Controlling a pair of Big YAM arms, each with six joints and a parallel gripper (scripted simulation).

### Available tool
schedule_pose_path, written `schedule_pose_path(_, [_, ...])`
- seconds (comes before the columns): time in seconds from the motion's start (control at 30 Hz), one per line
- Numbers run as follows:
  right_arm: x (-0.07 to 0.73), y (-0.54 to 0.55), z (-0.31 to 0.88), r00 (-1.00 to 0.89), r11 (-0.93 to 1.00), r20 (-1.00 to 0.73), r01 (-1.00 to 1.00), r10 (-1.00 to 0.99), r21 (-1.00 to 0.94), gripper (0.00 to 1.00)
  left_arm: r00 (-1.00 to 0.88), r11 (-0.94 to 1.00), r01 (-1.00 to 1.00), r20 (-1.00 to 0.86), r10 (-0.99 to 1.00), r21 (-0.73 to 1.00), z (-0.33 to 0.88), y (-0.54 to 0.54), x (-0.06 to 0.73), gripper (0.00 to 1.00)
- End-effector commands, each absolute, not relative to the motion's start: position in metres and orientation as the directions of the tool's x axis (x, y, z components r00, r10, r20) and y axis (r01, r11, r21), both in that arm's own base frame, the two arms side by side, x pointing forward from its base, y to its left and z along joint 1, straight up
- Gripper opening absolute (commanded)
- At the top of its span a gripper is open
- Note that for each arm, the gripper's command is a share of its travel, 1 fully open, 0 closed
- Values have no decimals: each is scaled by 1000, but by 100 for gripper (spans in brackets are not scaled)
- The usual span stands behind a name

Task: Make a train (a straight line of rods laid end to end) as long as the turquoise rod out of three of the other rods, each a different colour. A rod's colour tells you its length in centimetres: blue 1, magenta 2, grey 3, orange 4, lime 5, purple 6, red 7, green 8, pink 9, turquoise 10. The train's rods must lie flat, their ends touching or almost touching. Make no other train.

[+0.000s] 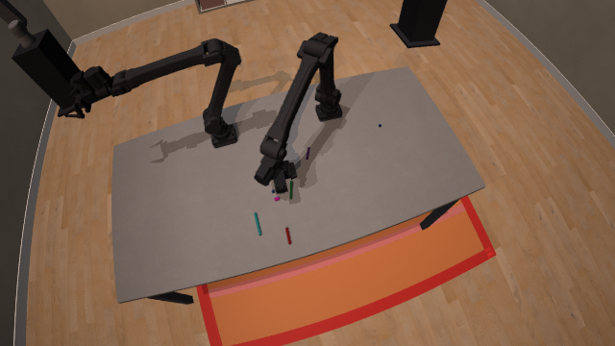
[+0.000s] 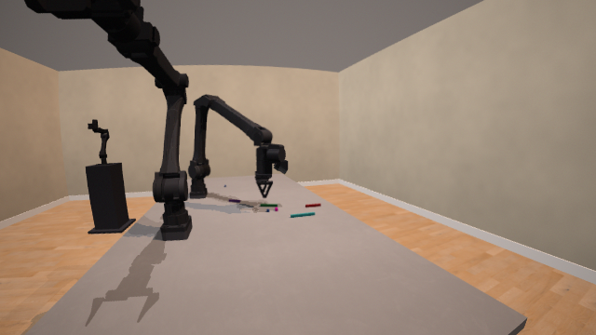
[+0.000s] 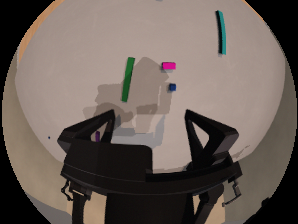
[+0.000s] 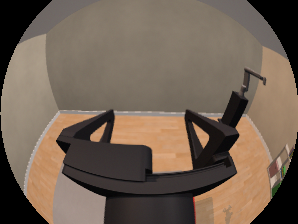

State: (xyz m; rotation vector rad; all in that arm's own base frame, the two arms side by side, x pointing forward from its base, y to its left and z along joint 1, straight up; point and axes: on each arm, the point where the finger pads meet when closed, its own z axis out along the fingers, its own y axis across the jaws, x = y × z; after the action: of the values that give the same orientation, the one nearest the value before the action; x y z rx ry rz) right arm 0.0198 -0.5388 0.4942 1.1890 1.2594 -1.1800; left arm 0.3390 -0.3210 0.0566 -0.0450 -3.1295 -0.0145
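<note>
The turquoise rod lies flat near the table's front, with a red rod beside it. A green rod, a short magenta rod and a tiny blue rod lie close together. My left gripper is open and empty, hovering just above the table behind them. A purple rod lies further back. My right gripper is open and empty, out beyond the table's edge over the floor.
A second blue rod lies alone at the far right of the table. Both arm bases stand at the table's back edge. A black pedestal stands on the floor. An orange and red mat lies in front.
</note>
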Motion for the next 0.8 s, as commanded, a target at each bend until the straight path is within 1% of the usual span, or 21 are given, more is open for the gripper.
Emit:
schedule_pose_path(0.0, [17, -545, 501, 0, 32, -1000, 999, 0, 0, 100, -999, 999, -48, -24, -49, -24, 77, -344, 356, 100])
schedule_pose_path(0.77, [17, -545, 501, 0, 32, -1000, 999, 0, 0, 100, -998, 998, -57, -31, -58, -31, 80, -343, 360, 100])
